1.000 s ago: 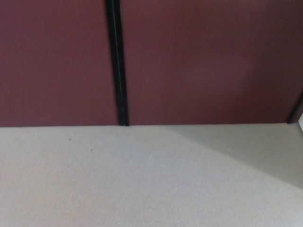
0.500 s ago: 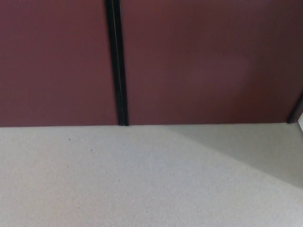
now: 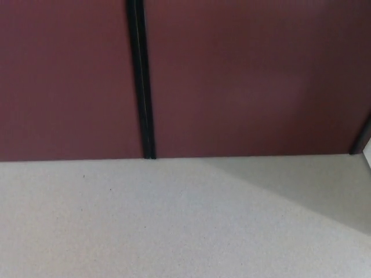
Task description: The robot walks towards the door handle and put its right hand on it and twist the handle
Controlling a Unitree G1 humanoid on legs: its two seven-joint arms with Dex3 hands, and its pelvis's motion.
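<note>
The lower part of a dark red double door fills the top half of the head view: a left leaf [image 3: 64,81] and a right leaf [image 3: 255,81], parted by a black vertical seam [image 3: 141,81]. No door handle shows in this view. Neither of my hands nor any arm is in the picture.
Pale speckled floor [image 3: 174,226] runs from the door's bottom edge to the picture's front. A darker shadow band crosses the floor at the right. A dark door-frame edge [image 3: 362,136] stands at the far right, with a sliver of white beside it.
The whole picture has shifted slightly: the door's bottom edge sits a little lower in the frame and the seam a touch further left. That is camera motion.
</note>
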